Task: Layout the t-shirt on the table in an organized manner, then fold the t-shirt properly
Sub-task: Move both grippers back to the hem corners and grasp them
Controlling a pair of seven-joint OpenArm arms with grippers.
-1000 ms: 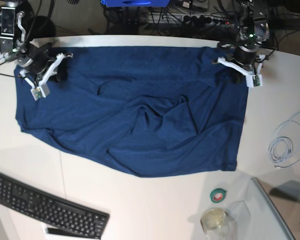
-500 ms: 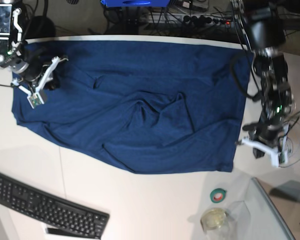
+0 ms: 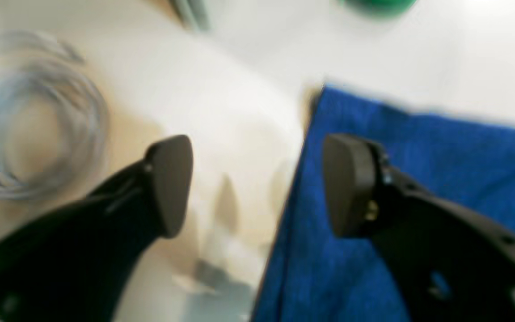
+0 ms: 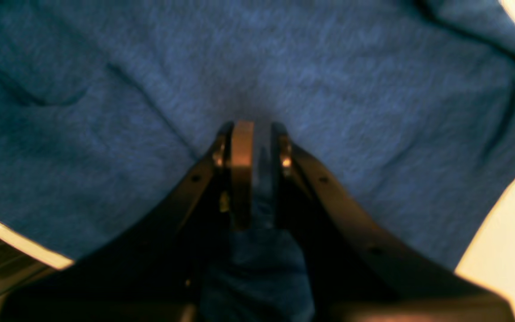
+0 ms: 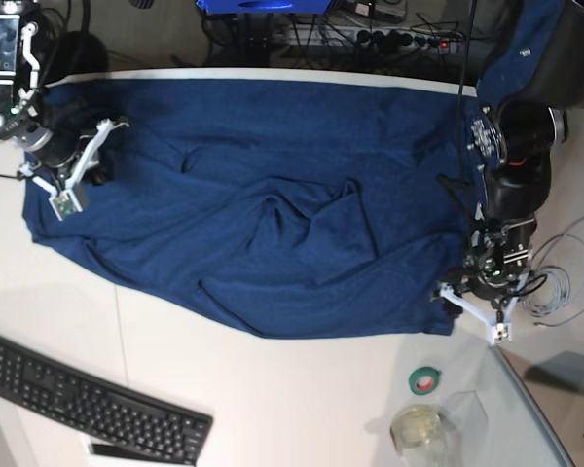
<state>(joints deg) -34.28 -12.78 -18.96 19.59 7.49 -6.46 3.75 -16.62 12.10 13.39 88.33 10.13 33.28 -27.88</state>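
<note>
The dark navy t-shirt (image 5: 253, 204) lies spread across the white table (image 5: 302, 409), with creases bunched at its middle. In the base view my right gripper (image 5: 86, 170) is at the shirt's far left part. The right wrist view shows this gripper (image 4: 257, 147) shut on a pinch of the t-shirt (image 4: 329, 67). My left gripper (image 5: 470, 309) hovers at the shirt's near right corner. In the left wrist view it (image 3: 257, 183) stands open and empty, one finger over the t-shirt (image 3: 441, 170) edge, the other over bare table (image 3: 239, 112).
A coiled pale cable (image 5: 555, 282) lies just right of the left gripper and also shows as a cable coil (image 3: 29, 116) in the wrist view. A green tape roll (image 5: 425, 379), a glass cup (image 5: 419, 428) and a black keyboard (image 5: 88, 399) sit near the front edge.
My left gripper let go of the shirt's far right corner, travelled down its right edge to the near corner and opened. The right gripper stayed shut and shifted slightly toward the front edge.
</note>
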